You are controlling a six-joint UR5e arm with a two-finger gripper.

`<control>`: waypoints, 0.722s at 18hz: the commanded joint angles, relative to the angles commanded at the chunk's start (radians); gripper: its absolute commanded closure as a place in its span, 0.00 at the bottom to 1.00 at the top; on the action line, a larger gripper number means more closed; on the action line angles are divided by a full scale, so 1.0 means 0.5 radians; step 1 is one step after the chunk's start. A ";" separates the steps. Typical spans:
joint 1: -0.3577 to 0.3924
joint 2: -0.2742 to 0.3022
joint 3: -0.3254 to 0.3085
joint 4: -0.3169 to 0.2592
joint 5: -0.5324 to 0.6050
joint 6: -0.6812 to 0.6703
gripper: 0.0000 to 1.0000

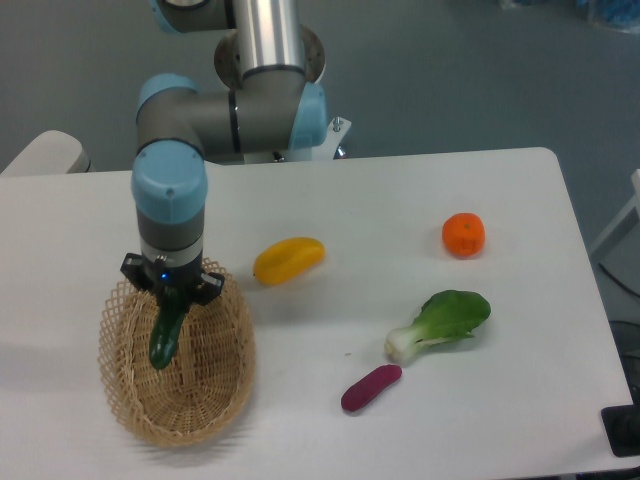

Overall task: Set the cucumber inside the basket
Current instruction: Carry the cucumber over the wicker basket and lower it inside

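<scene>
The dark green glossy cucumber (166,332) hangs nearly upright, its top end held in my gripper (171,298). The gripper is shut on it and stands over the far part of the tan woven basket (228,385), which sits at the table's front left. The cucumber's lower end hangs inside the basket's outline, above its floor; I cannot tell whether it touches. The fingers are mostly hidden by the gripper body and the cucumber.
A yellow oblong fruit (288,259) lies just right of the basket. A bok choy (443,323) and a small purple vegetable (371,388) lie at the middle right. An orange (464,235) sits further back right. The table's front edge is close to the basket.
</scene>
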 joint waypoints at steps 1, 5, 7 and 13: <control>0.000 -0.018 0.003 0.015 0.046 0.003 0.73; -0.074 -0.092 0.018 0.028 0.199 0.012 0.73; -0.077 -0.120 0.028 0.028 0.203 0.012 0.73; -0.092 -0.154 0.034 0.037 0.206 0.012 0.69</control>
